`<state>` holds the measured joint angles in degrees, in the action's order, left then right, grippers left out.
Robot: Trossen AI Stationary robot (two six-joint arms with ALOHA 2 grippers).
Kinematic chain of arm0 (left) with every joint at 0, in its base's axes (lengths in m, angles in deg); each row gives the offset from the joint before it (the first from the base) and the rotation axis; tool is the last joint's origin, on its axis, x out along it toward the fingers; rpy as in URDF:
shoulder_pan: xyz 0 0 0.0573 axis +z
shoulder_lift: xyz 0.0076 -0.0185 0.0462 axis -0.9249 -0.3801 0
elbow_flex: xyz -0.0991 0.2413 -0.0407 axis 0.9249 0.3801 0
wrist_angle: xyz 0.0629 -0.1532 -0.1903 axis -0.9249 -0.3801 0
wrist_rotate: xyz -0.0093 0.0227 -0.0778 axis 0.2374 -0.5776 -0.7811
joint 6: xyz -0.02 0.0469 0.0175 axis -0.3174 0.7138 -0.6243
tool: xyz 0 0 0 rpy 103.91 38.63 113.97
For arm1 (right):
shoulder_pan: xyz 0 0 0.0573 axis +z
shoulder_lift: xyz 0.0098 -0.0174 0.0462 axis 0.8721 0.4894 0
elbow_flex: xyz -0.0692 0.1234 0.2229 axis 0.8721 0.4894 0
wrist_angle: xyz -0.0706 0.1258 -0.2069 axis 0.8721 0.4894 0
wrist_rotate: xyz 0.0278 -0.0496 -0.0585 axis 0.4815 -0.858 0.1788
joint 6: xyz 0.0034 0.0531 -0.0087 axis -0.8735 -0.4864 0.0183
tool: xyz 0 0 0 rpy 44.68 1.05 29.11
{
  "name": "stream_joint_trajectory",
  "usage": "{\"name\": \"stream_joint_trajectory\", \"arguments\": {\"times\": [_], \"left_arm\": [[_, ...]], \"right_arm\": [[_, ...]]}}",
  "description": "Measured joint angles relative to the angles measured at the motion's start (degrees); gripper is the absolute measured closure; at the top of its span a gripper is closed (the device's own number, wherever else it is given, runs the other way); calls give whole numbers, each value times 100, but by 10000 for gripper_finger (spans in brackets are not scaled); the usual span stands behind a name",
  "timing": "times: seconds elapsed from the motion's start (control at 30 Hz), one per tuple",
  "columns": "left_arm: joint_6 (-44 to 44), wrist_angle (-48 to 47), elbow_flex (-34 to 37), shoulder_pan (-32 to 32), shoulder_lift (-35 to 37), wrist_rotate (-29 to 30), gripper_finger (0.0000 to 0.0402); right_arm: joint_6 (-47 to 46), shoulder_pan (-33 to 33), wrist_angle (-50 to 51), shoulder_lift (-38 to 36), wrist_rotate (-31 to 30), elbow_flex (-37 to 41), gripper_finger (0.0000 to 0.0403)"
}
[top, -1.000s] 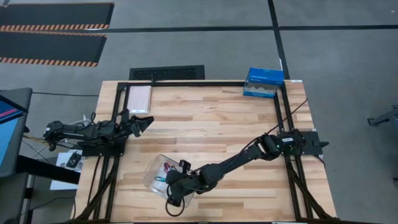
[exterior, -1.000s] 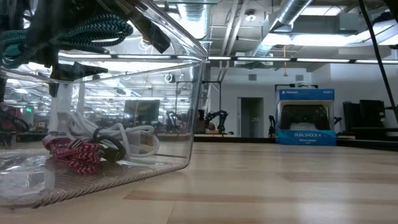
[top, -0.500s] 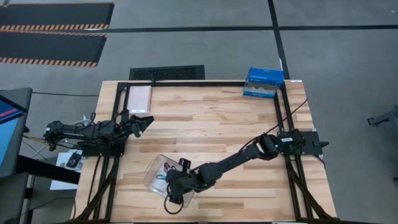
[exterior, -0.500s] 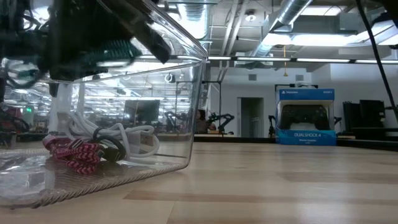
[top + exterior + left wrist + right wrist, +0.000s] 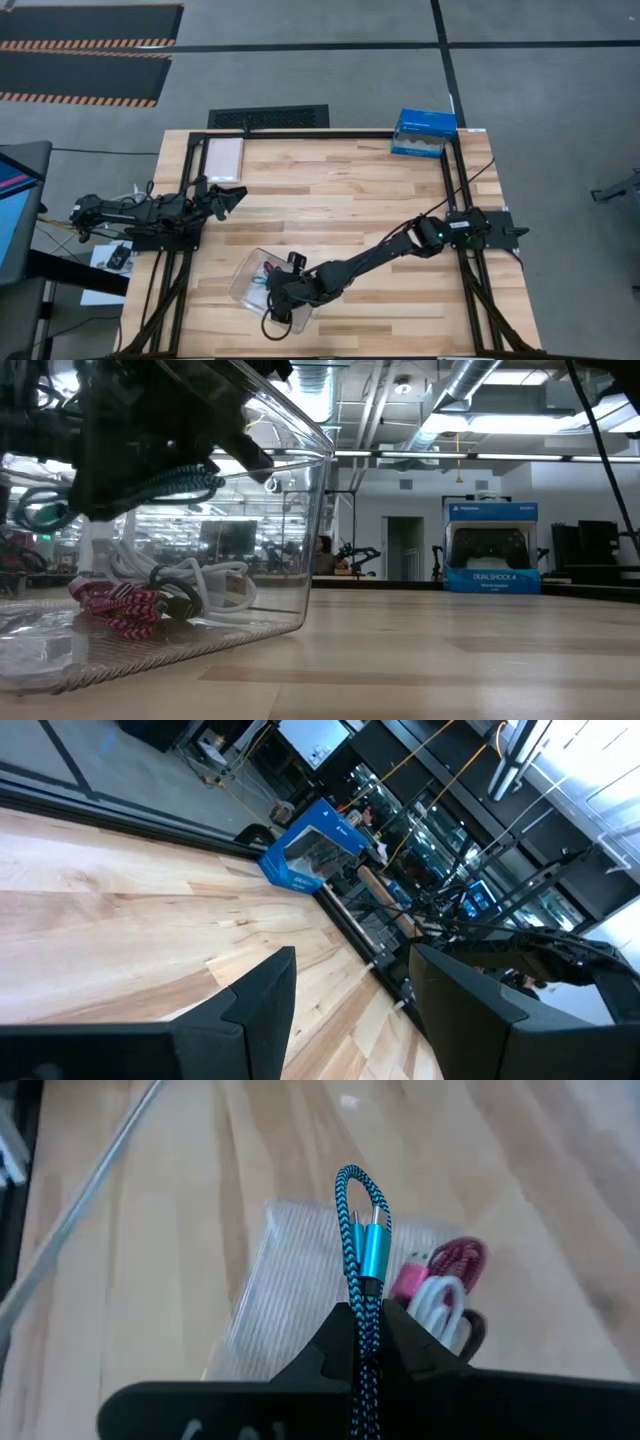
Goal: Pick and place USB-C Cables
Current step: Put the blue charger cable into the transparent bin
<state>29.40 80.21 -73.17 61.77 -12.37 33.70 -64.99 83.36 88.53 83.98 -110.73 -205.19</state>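
The right gripper is clamped on one teal cable, holding it above the clear tray near the bench's front edge. Three cables lie inside: one pink, one white, one dark. The left gripper waits open at the bench's left side.

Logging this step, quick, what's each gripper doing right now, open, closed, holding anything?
Left gripper: open, empty, parked at the table's left edge.
Right gripper: closed on the teal cable, held above the clear tray.
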Motion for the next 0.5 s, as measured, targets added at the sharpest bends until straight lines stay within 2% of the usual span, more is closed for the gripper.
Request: {"name": "stream_joint_trajectory", "arguments": {"times": [0.5], "left_arm": [[11, 0, 0, 0, 0, 0, 216]], "right_arm": [[-171, 4, -120, 212, 59, -11, 381]]}}
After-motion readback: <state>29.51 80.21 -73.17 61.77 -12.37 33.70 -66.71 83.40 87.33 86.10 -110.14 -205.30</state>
